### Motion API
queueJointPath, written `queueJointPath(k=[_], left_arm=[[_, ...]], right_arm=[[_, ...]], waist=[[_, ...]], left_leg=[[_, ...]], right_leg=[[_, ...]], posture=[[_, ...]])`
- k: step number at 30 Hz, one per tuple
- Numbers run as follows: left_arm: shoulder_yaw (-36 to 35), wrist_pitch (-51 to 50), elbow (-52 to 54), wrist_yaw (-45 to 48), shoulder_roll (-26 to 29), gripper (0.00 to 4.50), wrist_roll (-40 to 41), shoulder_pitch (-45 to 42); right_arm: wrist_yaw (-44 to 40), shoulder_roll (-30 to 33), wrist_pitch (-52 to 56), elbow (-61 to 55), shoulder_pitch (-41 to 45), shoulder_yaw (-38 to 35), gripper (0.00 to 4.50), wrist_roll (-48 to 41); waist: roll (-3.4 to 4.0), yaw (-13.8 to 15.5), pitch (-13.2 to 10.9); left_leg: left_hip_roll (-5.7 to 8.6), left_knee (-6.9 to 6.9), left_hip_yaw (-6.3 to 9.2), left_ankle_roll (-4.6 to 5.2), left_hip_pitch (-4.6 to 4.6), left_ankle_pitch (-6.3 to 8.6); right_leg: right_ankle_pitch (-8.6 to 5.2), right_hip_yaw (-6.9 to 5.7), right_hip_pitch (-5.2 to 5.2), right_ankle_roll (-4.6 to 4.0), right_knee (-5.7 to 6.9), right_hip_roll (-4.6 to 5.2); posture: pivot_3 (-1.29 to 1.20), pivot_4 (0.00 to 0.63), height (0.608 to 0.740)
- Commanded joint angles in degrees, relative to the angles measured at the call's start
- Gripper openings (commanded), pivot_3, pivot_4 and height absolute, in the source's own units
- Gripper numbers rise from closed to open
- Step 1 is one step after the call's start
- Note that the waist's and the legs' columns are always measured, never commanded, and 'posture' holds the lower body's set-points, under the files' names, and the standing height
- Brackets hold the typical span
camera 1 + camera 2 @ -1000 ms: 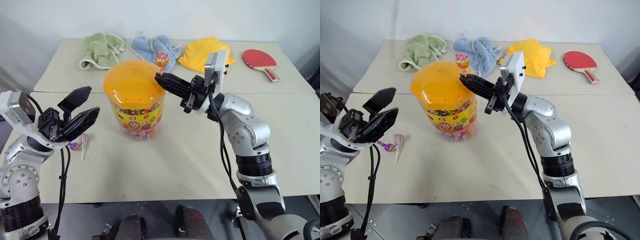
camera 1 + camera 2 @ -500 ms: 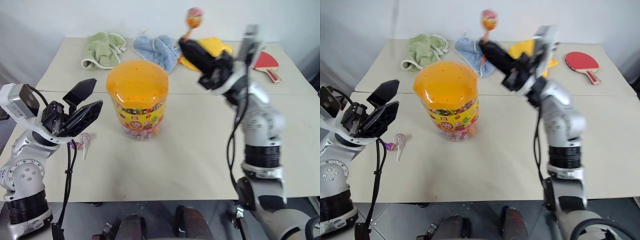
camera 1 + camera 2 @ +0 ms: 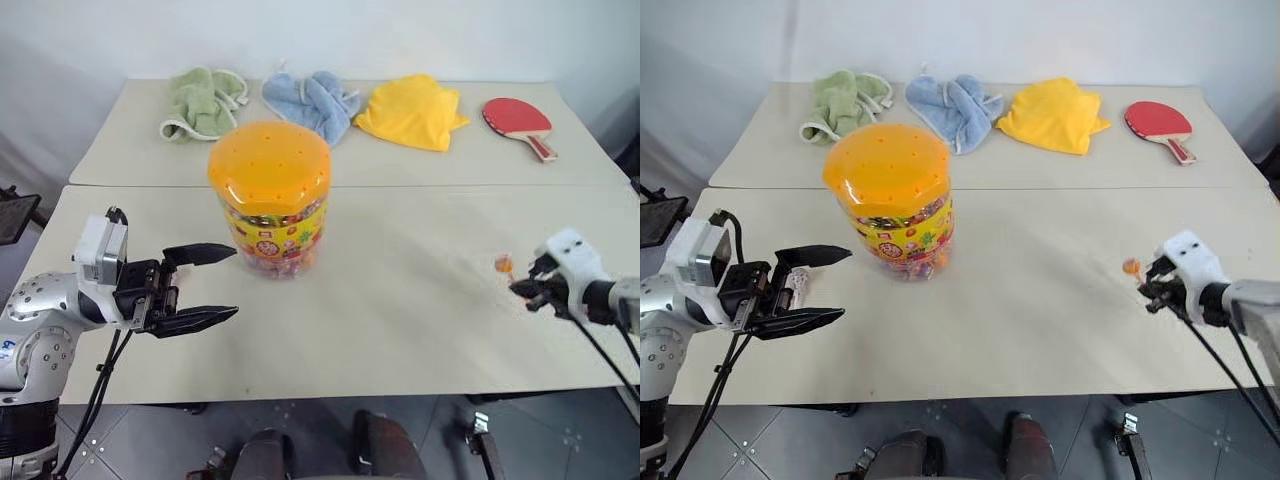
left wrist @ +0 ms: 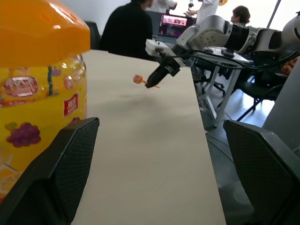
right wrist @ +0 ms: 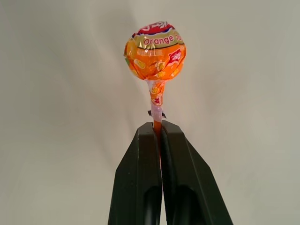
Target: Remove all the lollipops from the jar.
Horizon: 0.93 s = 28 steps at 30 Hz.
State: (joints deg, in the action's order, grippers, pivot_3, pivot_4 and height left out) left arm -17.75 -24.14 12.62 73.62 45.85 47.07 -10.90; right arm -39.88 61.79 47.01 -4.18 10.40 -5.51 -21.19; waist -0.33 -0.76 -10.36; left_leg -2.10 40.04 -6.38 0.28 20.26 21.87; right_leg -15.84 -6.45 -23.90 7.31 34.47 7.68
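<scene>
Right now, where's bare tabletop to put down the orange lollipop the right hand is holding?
The widest bare patch lies between the jar and the right hand holding the orange lollipop. The front edge is bare too. Crowded: the far table's cloths and paddle, and the left hand's side.

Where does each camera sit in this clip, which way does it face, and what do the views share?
Left eye and right eye views: on the head, looking forward and down over the table; both arms show, left gripper open, right gripper shut on the orange lollipop.
Left wrist view: on the left wrist, looking between its own fingers across the table, past the jar, to the right gripper.
Right wrist view: on the right wrist, looking along its closed fingers at the lollipop.
Shared: every view shows the lollipop.
</scene>
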Motion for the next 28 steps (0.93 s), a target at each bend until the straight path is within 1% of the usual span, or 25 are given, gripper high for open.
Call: queueJointPath(k=[1, 2, 3, 6, 8, 9, 11, 12, 14, 16, 17, 20, 22, 24, 28], left_arm=[[0.1, 1.9, 0.2, -0.3, 0.2, 4.5, -1.9, -0.8], [0.1, 2.0, 0.1, -1.2, 0.0, 4.5, -2.2, -1.1], [0.1, 1.4, 0.1, -1.6, 0.2, 4.5, -2.1, -1.2], [-0.1, 0.6, 0.4, -1.6, 1.2, 4.5, -2.3, -0.6], [-0.2, 0.3, 0.1, -2.0, 2.0, 4.5, -3.5, 0.2], [-0.7, 0.9, -0.5, -2.2, 2.0, 4.5, -3.9, 0.5], [-1.2, 1.9, -1.6, -3.0, 2.0, 4.5, -5.1, 0.9], [-1.1, 2.0, -2.5, -3.9, 2.3, 4.5, -6.3, 1.1], [-0.9, 5.5, -4.7, -6.6, 1.7, 4.5, -10.9, 2.1], [-0.5, 9.8, -6.2, -10.0, 0.9, 4.5, -16.0, 2.7], [-0.5, 12.3, -6.8, -12.6, 0.3, 4.5, -18.8, 2.9], [-2.2, 13.8, -4.5, -18.0, -3.3, 4.5, -20.1, 5.9], [-1.8, 16.1, -2.4, -19.2, -5.3, 4.5, -21.3, 8.8], [-1.4, 16.1, -1.1, -20.2, -6.2, 4.5, -21.9, 10.9], [-1.6, 17.7, 0.9, -21.4, -7.3, 4.5, -22.7, 14.3]], right_arm=[[2.1, -2.2, -3.9, 0.6, -1.1, -3.2, 0.48, 2.3], [1.5, -2.4, -4.9, 0.8, -1.9, -3.7, 0.65, 2.5], [1.0, -2.6, -5.0, 0.9, -2.7, -4.4, 0.93, 2.3], [-1.1, -3.5, -7.9, 1.6, -5.3, -8.8, 1.94, 1.1], [-3.8, -4.0, -13.5, 2.5, -7.1, -12.1, 2.65, 0.8], [-7.7, -5.6, -19.9, 3.2, -7.5, -15.6, 2.97, -1.5], [-13.9, -8.3, -29.1, 4.2, -7.6, -20.6, 3.62, -5.2], [-17.0, -9.5, -32.1, 4.0, -7.6, -22.8, 4.01, -7.3], [-20.2, -11.7, -35.6, 2.3, -6.1, -24.9, 4.49, -11.0], [-21.7, -13.3, -40.3, -0.6, -3.5, -23.1, 4.49, -11.0], [-22.2, -14.0, -40.1, -2.6, -2.3, -21.3, 4.49, -11.8], [-22.9, -18.0, -39.3, -8.5, 0.5, -12.4, 4.49, -11.9], [-25.3, -20.1, -41.2, -8.4, 0.0, -7.2, 4.49, -9.6], [-26.8, -21.6, -43.3, -7.0, -0.4, -3.6, 4.49, -7.7], [-25.8, -24.2, -45.9, -2.7, 0.1, -1.6, 4.49, -5.8]], waist=[[0.0, 0.0, 0.0], [0.0, 0.2, 0.0], [0.01, 0.4, 0.0], [0.01, 0.7, 0.0], [0.0, 0.9, 0.0], [0.0, 0.9, 0.0], [0.01, 0.8, 0.0], [0.02, 0.8, 0.0], [0.02, 0.8, 0.0], [0.02, 0.5, 0.0], [0.02, 0.5, 0.0], [0.03, 0.4, 0.0], [0.03, 0.5, 0.0], [0.03, 1.0, 0.0], [0.03, 1.9, 0.0]], left_leg=[[-0.01, 0.0, 0.01, -0.01, 0.0, 0.01], [-0.02, 0.0, 0.01, -0.03, 0.0, 0.02], [-0.02, -0.02, 0.01, -0.04, 0.0, 0.02], [-0.04, -0.06, 0.07, -0.07, 0.01, 0.05], [-0.04, -0.07, 0.09, -0.07, 0.03, 0.06], [-0.04, -0.07, 0.11, -0.07, 0.03, 0.06], [-0.03, -0.05, 0.07, -0.07, 0.04, 0.06], [-0.03, -0.04, 0.03, -0.05, 0.03, 0.04], [-0.03, -0.04, 0.02, -0.04, 0.0, 0.04], [-0.04, -0.06, 0.05, -0.04, -0.1, 0.04], [-0.07, -0.06, 0.03, -0.05, -0.1, 0.05], [-0.13, -0.07, 0.05, -0.08, -0.14, 0.06], [-0.18, -0.05, 0.11, -0.13, -0.14, 0.1], [-0.17, -0.05, 0.19, -0.12, -0.08, 0.13], [-0.07, 0.11, 0.24, -0.04, 0.0, 0.16]], right_leg=[[0.0, 0.0, 0.0, 0.0, 0.02, 0.0], [0.0, 0.0, -0.01, 0.0, 0.02, -0.01], [0.0, -0.01, -0.01, 0.01, 0.01, -0.01], [0.01, -0.08, -0.02, 0.02, 0.02, -0.05], [0.02, -0.11, -0.02, 0.03, 0.01, -0.05], [0.02, -0.13, -0.02, 0.03, 0.0, -0.05], [0.02, -0.1, -0.01, 0.03, -0.06, -0.08], [0.02, -0.07, 0.01, 0.03, -0.08, -0.08], [0.02, -0.05, 0.04, 0.03, -0.09, -0.09], [0.02, -0.06, 0.12, 0.03, -0.07, -0.1], [0.02, -0.05, 0.11, 0.03, -0.06, -0.11], [0.02, -0.06, 0.09, 0.02, 0.0, -0.12], [0.02, -0.11, 0.05, 0.02, 0.19, -0.11], [0.02, -0.22, -0.01, 0.02, 0.29, -0.09], [0.02, -0.27, 0.02, 0.03, 0.24, -0.01]], posture=[[0.0, 0.15, 0.74], [0.0, 0.15, 0.74], [0.0, 0.15, 0.74], [0.0, 0.15, 0.74], [0.0, 0.15, 0.74], [0.0, 0.15, 0.74], [0.0, 0.15, 0.74], [0.0, 0.15, 0.74], [0.0, 0.15, 0.74], [0.0, 0.15, 0.74], [0.0, 0.15, 0.74], [0.0, 0.15, 0.74], [0.0, 0.15, 0.74], [0.0, 0.15, 0.74], [0.0, 0.15, 0.74]])
